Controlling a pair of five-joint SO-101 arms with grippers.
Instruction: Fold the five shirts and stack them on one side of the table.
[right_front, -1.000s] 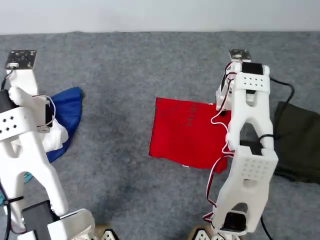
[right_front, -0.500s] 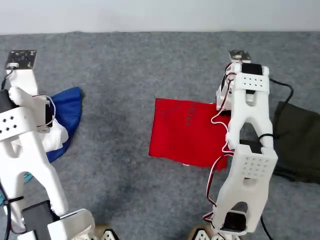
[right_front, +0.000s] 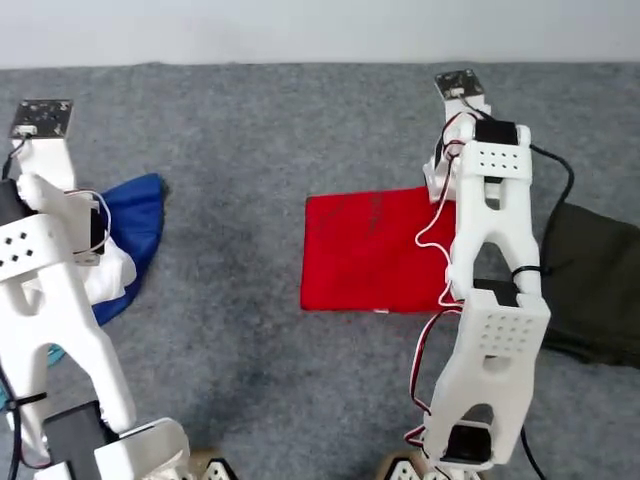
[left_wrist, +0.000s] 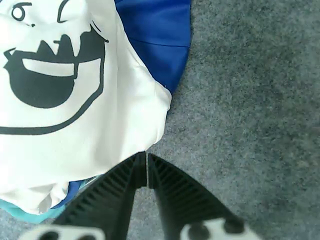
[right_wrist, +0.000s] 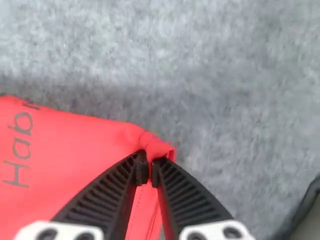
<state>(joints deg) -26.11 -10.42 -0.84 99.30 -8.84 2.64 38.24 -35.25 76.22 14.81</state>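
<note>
Since a second ago the right arm (right_front: 490, 290) has swung toward the far edge of the counter (right_front: 250, 130), and the red shirt (right_front: 370, 250) has come with it: its far corner sits farther out and its near edge, slanted before, now runs straight. The left arm (right_front: 50, 300) has not moved.

From the high view, the red shirt lies flat mid-counter, its one side running under the right arm. A dark shirt (right_front: 595, 280) lies on that arm's other side, apart from the red one. Under the left arm's forward end lie a blue shirt (right_front: 140, 225) and a white shirt (right_front: 110, 275), the white one on top of the blue.

At the left wrist, the left fingers (left_wrist: 167, 185) are pressed almost together with nothing clearly between them. Their tips hover well above the hem of the white shirt (left_wrist: 75, 100), which spreads out ahead of them with a black print on it. The blue shirt (left_wrist: 155, 35) shows beyond it, farther from the tips, and a strip of teal cloth (left_wrist: 30, 217) peeks out beside one finger.

At the right wrist, the right fingers (right_wrist: 117, 187) are clamped on a bunched corner of the red shirt (right_wrist: 65, 160), the fold puckering right at their tips. Bare counter (right_wrist: 200, 60) lies ahead of the tips, and an edge of the dark shirt (right_wrist: 307, 215) shows off to one side.
</note>
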